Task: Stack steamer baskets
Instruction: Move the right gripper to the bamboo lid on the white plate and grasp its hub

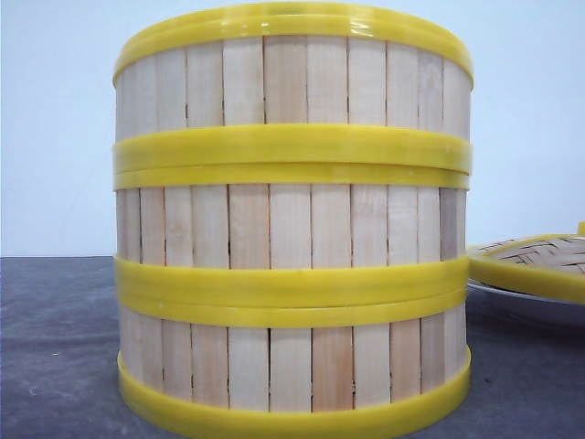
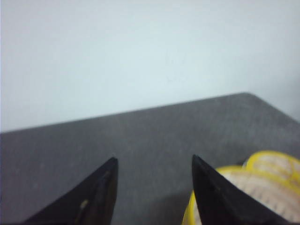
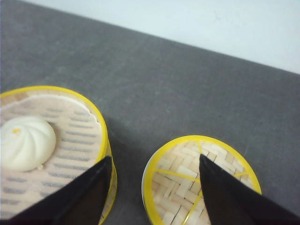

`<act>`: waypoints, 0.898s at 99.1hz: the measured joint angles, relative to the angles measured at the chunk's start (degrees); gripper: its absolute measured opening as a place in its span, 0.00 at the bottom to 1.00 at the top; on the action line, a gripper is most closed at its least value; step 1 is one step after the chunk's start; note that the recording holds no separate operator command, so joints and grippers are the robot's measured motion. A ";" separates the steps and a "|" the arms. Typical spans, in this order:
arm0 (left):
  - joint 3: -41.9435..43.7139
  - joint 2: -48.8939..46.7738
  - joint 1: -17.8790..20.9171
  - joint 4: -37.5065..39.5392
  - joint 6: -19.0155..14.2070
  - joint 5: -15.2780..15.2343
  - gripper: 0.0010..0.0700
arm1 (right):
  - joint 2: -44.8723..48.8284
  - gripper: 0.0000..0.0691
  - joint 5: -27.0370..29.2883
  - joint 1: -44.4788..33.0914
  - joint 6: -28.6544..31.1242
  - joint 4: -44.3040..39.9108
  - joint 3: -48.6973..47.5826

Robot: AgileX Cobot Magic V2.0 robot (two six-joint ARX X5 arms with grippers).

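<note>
Two hands hang above the grey counter (image 1: 55,347), both with fingers spread wide and holding nothing: the left hand (image 2: 154,187), then the right hand (image 3: 154,187). Three steamer baskets (image 1: 292,219) stand stacked on the counter; the top one holds a white bun (image 3: 26,143). Just beside lies the woven lid (image 3: 199,180).

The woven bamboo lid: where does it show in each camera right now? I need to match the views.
Front view: woven bamboo lid at the right edge, right of the stacked steamer baskets.
Left wrist view: yellow-rimmed shapes at the lower right, too blurred to tell.
Right wrist view: lid between the open right gripper fingers.
Shared landmark: the grey table.
</note>
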 joint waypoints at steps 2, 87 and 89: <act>-1.44 -1.20 0.00 0.02 0.00 0.00 0.42 | 0.39 0.53 0.35 -0.04 0.00 -0.02 0.00; -18.08 -19.12 -0.02 -4.87 -0.96 1.36 0.42 | 33.20 0.53 -17.11 -30.77 -0.04 -3.28 0.00; -18.08 -19.12 -0.02 -4.98 -0.96 1.36 0.42 | 33.83 0.53 -17.42 -31.23 -0.04 -3.21 0.00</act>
